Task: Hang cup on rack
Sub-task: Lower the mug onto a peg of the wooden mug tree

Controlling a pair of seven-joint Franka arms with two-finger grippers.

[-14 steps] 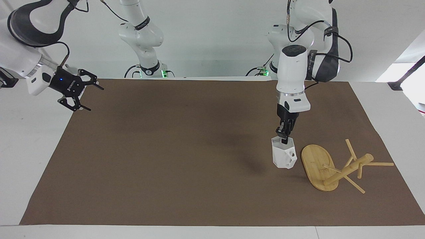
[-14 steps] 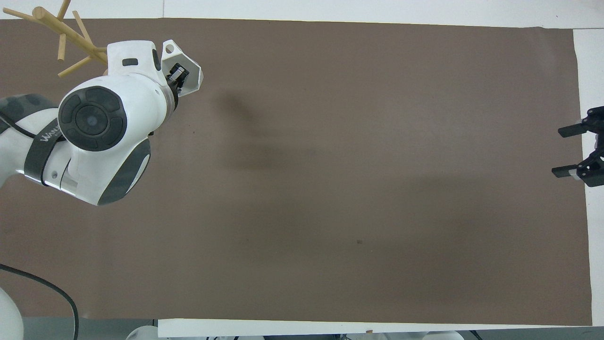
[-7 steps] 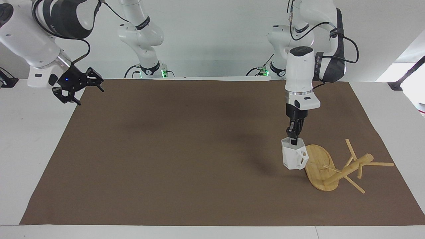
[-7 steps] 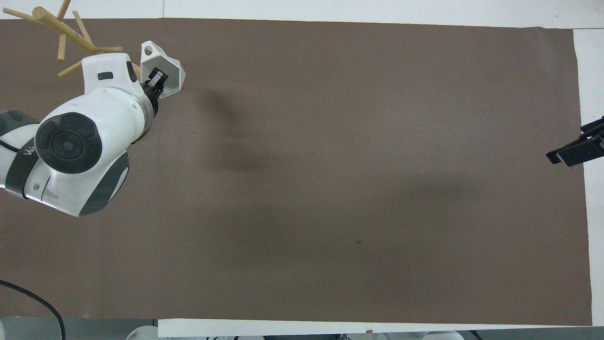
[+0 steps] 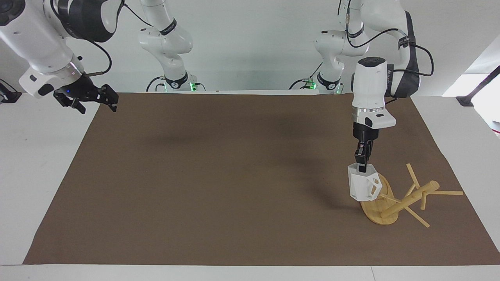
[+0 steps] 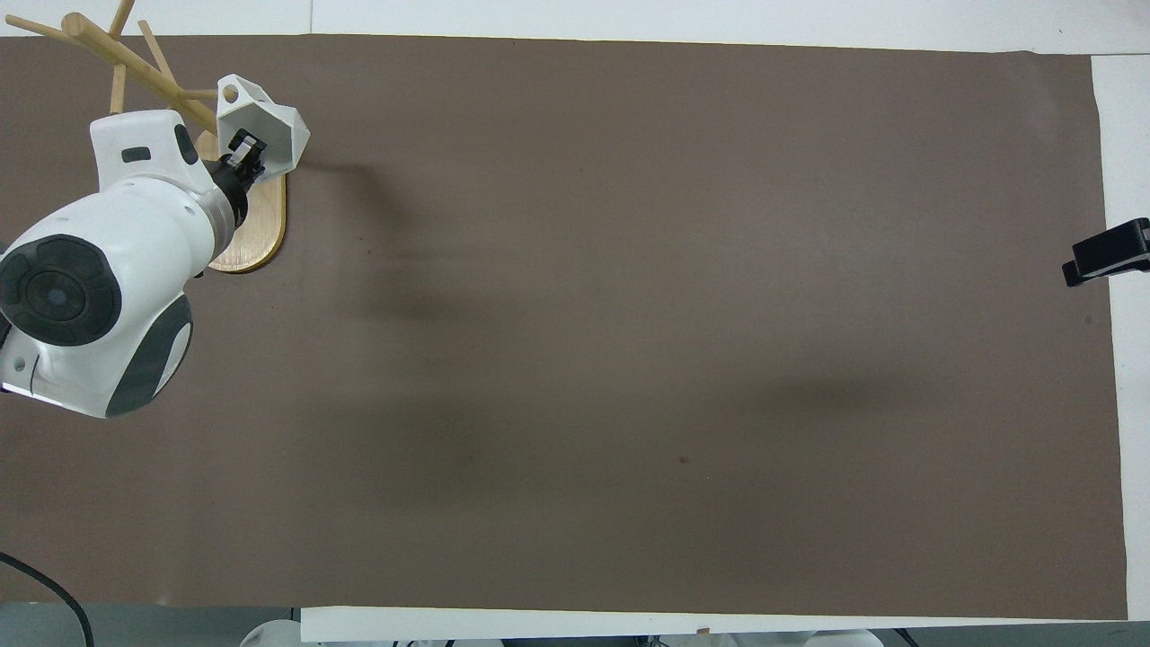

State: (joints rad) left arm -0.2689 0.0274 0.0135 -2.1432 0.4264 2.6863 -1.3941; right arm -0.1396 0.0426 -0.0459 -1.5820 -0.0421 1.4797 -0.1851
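Note:
The white faceted cup (image 5: pixel 364 186) hangs upright from my left gripper (image 5: pixel 361 166), which is shut on its rim. In the overhead view the cup (image 6: pixel 265 126) and left gripper (image 6: pixel 244 153) sit over the rack's oval base (image 6: pixel 256 234). The bamboo rack (image 5: pixel 410 199) stands upright on its base on the mat at the left arm's end, post pointing up and pegs sticking out. The cup's pierced handle faces the post. My right gripper (image 5: pixel 97 101) is open and empty, raised over the mat's edge at the right arm's end, and is still moving.
A brown mat (image 5: pixel 218 175) covers most of the white table (image 5: pixel 35 156). The rack's pegs (image 5: pixel 449 192) stick out over the mat near its edge at the left arm's end.
My left gripper has carried the cup sideways toward the left arm's end, from beside the rack's base to over it. My right gripper has risen and drawn back toward the mat's edge.

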